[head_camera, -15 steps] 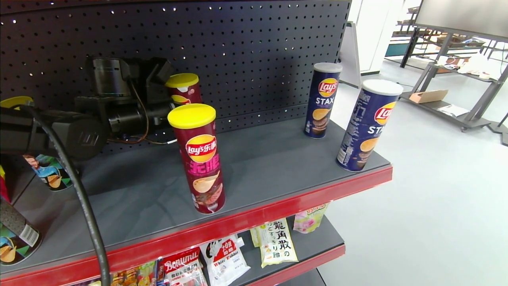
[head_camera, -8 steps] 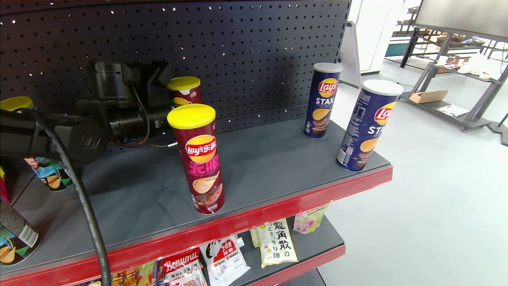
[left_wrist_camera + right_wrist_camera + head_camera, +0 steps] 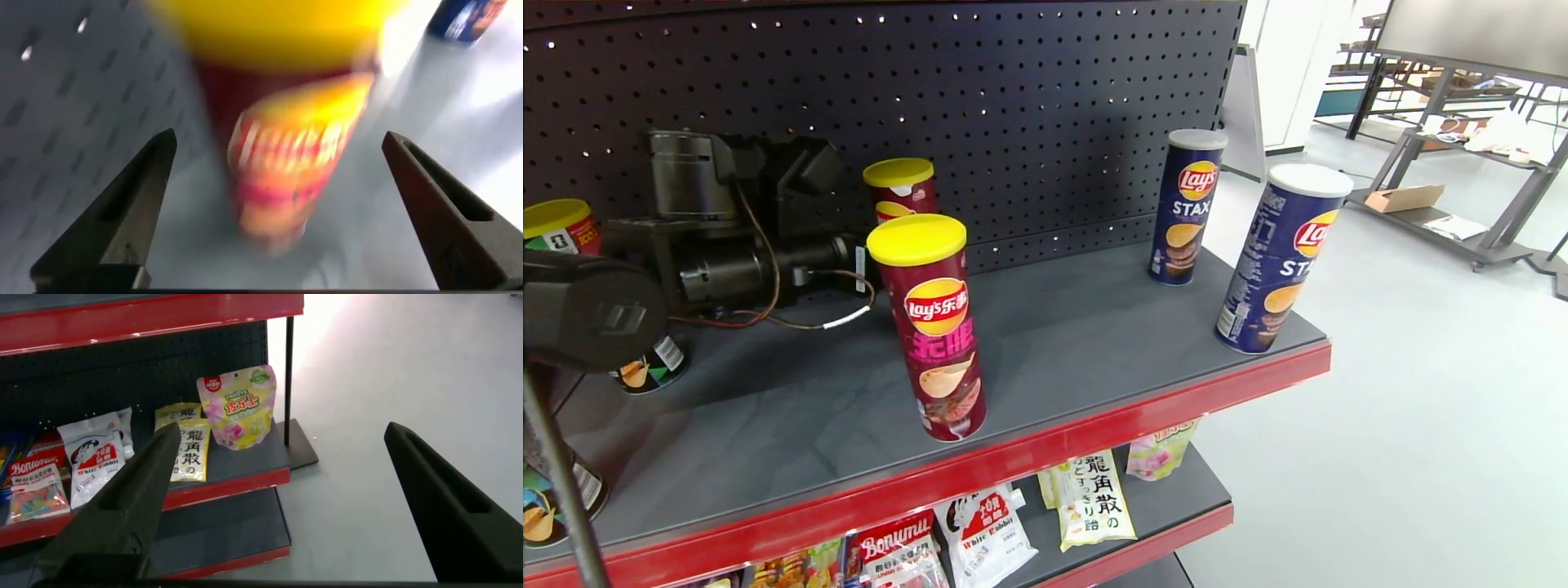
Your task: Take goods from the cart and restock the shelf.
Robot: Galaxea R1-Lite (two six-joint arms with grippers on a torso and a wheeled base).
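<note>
Shop: pegboard shelf (image 3: 1094, 327) (red-edged) of chip cans (image 3: 935, 327)

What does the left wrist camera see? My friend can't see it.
A red chip can with a yellow lid stands on the grey shelf just ahead of the open left gripper, untouched. A blue can stands farther off.

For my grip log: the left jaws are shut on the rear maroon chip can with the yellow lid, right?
Not shut. The left wrist view shows the left gripper with jaws wide open, and the rear maroon cylindrical chip can with the yellow lid standing untouched ahead of them.
</note>
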